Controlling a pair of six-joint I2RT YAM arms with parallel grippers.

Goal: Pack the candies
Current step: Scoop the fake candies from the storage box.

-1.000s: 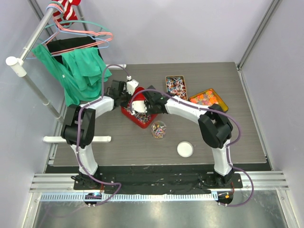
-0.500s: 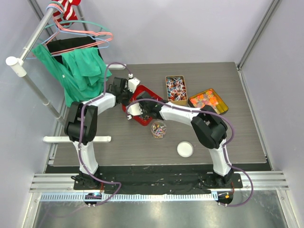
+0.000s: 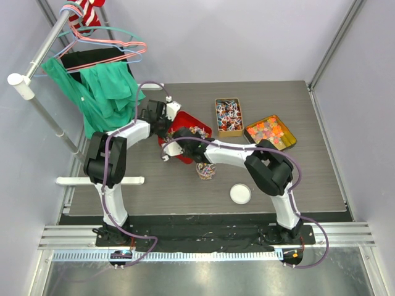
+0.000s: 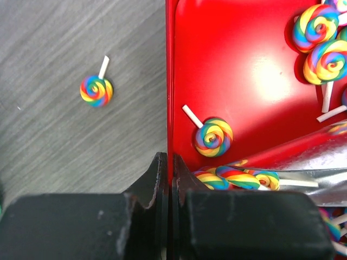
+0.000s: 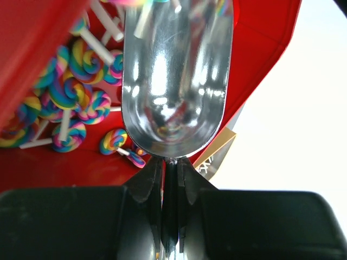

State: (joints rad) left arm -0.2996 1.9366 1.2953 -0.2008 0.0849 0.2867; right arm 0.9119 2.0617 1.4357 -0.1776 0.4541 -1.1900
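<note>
The candies point(image 5: 65, 103) are rainbow swirl lollipops on white sticks, lying in a red tray point(image 3: 199, 130). My left gripper point(image 4: 169, 162) is shut on the tray's point(image 4: 238, 65) side wall, one finger inside and one outside. My right gripper point(image 5: 169, 165) is shut on the handle of a metal scoop point(image 5: 176, 81), which reaches into the tray point(image 5: 260, 49) and looks almost empty. One lollipop point(image 4: 96, 90) lies on the table outside the tray. A small glass jar point(image 3: 206, 169) holding some candies stands just in front of the tray.
A white lid point(image 3: 241, 193) lies near the front. A gold tin of red-and-blue sweets point(image 3: 228, 115) and a gold tin of orange and yellow pieces point(image 3: 270, 130) sit at the back right. A rack with green cloth point(image 3: 105, 92) stands at the left.
My right gripper has moved only slightly over the tray with the scoop. My left gripper has shifted slightly back, still holding the tray wall.
</note>
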